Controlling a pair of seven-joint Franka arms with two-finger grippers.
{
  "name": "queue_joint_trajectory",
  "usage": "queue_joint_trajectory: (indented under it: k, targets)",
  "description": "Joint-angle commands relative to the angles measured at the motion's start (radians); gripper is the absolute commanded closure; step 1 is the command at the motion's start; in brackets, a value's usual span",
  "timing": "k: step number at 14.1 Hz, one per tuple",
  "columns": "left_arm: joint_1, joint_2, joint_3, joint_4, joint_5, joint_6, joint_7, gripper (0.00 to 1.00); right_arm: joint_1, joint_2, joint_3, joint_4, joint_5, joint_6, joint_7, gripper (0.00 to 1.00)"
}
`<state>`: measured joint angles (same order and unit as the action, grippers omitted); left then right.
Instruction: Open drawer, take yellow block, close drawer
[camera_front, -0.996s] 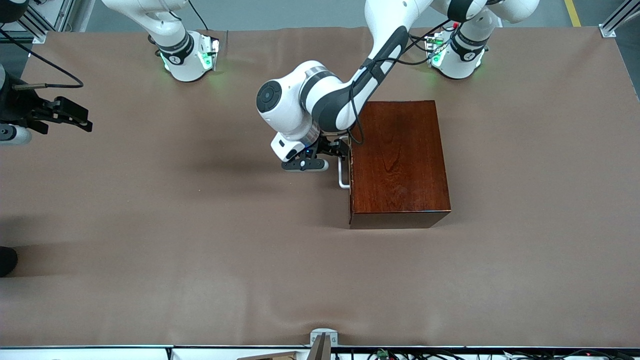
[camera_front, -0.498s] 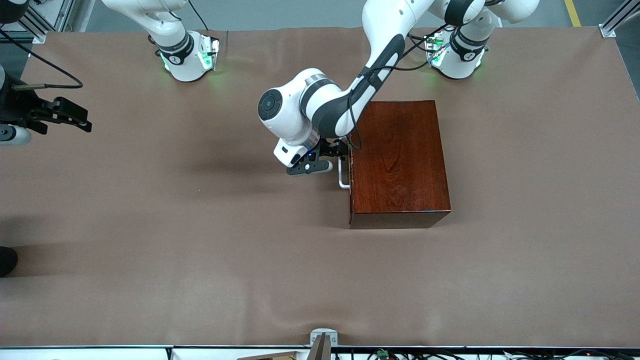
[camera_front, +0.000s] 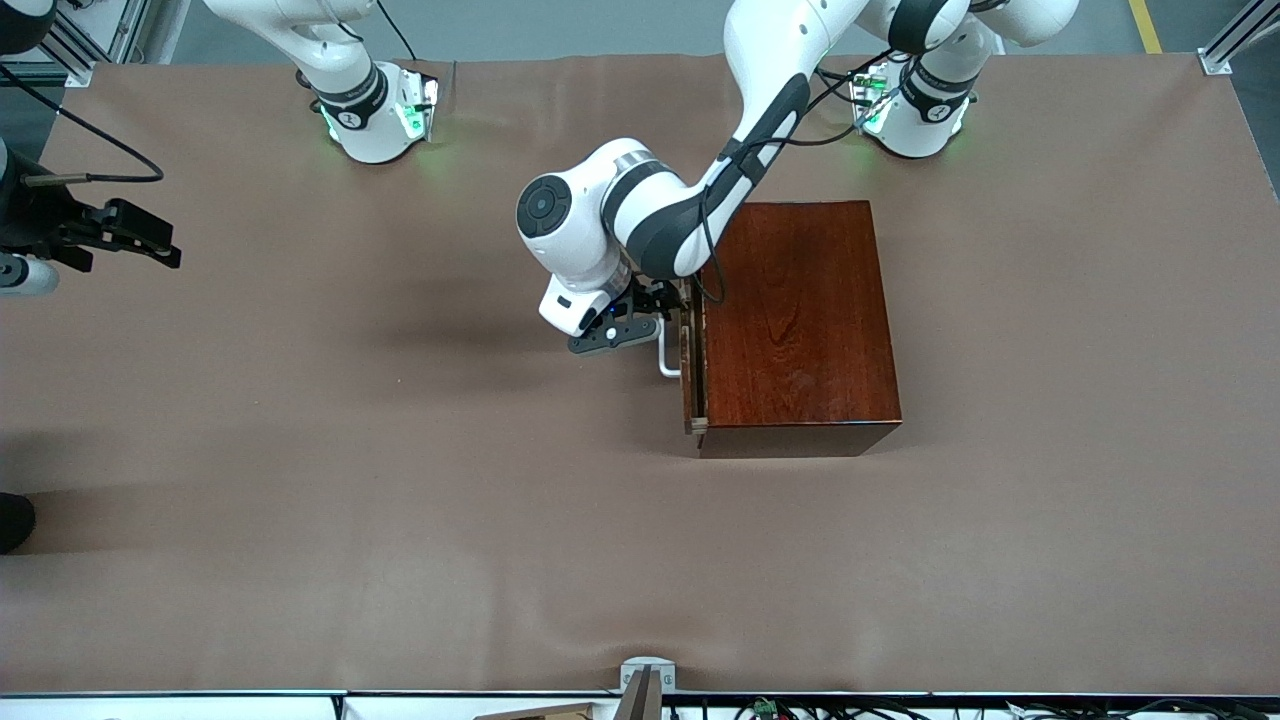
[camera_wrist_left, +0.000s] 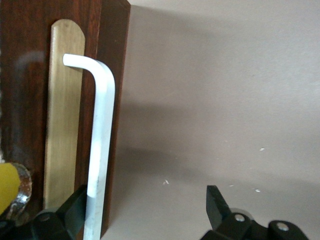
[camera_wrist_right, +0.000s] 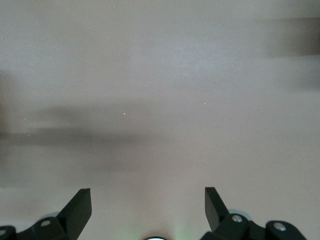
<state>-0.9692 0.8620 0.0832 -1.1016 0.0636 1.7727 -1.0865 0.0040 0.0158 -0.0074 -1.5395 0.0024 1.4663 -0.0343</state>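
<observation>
drawer (camera_front: 690, 372) just cracked open; left gripper (camera_front: 640, 322) jaws spread, hooked behind handle (camera_wrist_left: 100, 145). right gripper (camera_wrist_right: 147, 207) open, waiting. keep pulling.

The brown table (camera_front: 400, 520) lay bare across the lower half and middle left of the front frame, giving wide passage. At centre right the wooden box (camera_front: 800, 320) blocked the way, its drawer (camera_front: 688, 370) jutting slightly, white handle (camera_front: 667, 362) sticking out. The left gripper (camera_front: 640, 318) crowded the handle, one finger (camera_wrist_left: 75, 210) tucked in the gap between bar and drawer front. The right gripper (camera_front: 130, 235), spread wide, hung at the left edge.
</observation>
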Motion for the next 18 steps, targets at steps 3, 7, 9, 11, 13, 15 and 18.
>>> queue_joint_trajectory:
  k: [3, 7, 9, 11, 13, 15, 18]
  targets:
    - [-0.019, 0.038, -0.019, 0.035, -0.085, 0.183, -0.113, 0.00, -0.027, 0.041, 0.009, 0.015, -0.010, 0.002, -0.004, 0.00]
    - [-0.020, 0.045, -0.026, 0.039, -0.117, 0.316, -0.145, 0.00, -0.030, 0.062, 0.010, 0.018, 0.002, 0.020, 0.017, 0.00]
    - [-0.020, 0.043, -0.031, 0.040, -0.137, 0.361, -0.185, 0.00, -0.027, 0.064, 0.012, 0.018, 0.011, 0.045, 0.101, 0.00]
    - [-0.020, 0.041, -0.039, 0.039, -0.160, 0.418, -0.219, 0.00, -0.016, 0.066, 0.017, 0.018, 0.013, 0.043, 0.186, 0.00]
    - [-0.025, 0.038, -0.048, 0.039, -0.160, 0.450, -0.248, 0.00, -0.007, 0.079, 0.021, 0.016, 0.034, 0.043, 0.262, 0.00]
    - [-0.025, 0.034, -0.048, 0.039, -0.160, 0.481, -0.272, 0.00, -0.007, 0.098, 0.029, 0.016, 0.086, 0.045, 0.325, 0.00]
    - [-0.023, -0.011, -0.031, 0.026, -0.143, 0.453, -0.274, 0.00, -0.009, 0.127, 0.027, 0.016, 0.145, 0.045, 0.391, 0.00]
